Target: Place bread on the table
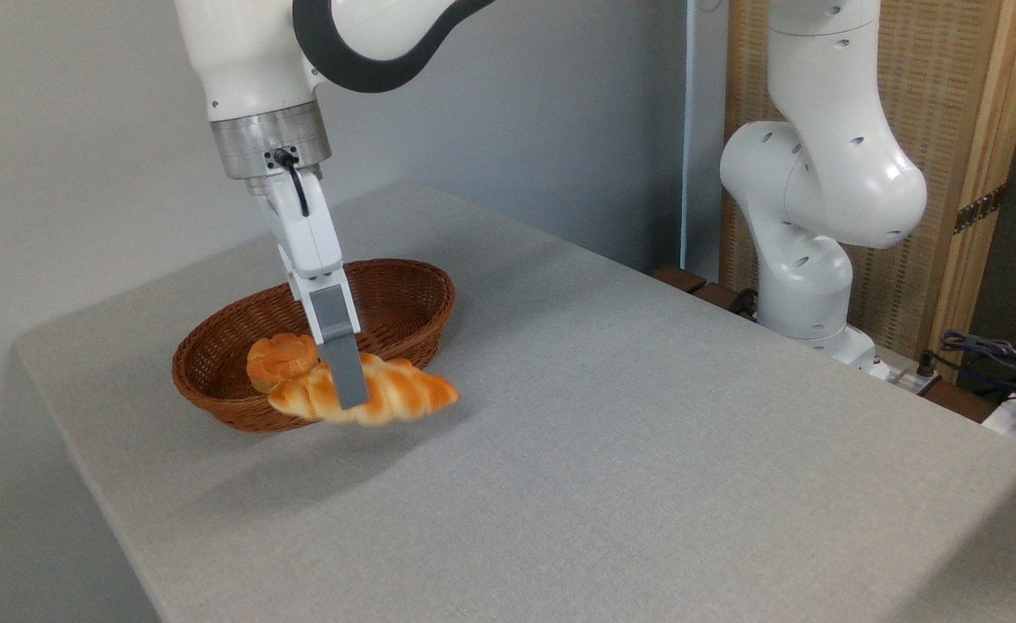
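Bright even light, soft shadow on the table (560, 450) under the motion-blurred bread (395, 394), background sharp, no glare

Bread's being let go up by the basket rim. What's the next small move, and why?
Probably keep opening the gripper and let it drop to the table in front of the basket. The end effector is letting go of the bread above the table, with its left end overlapping the wicker rim near the round bun. Bare cloth lies open to the right.

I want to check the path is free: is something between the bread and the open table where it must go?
Nothing visible. The gripper is releasing the bread by the basket's front rim, and the grey table to its right and front is bare.
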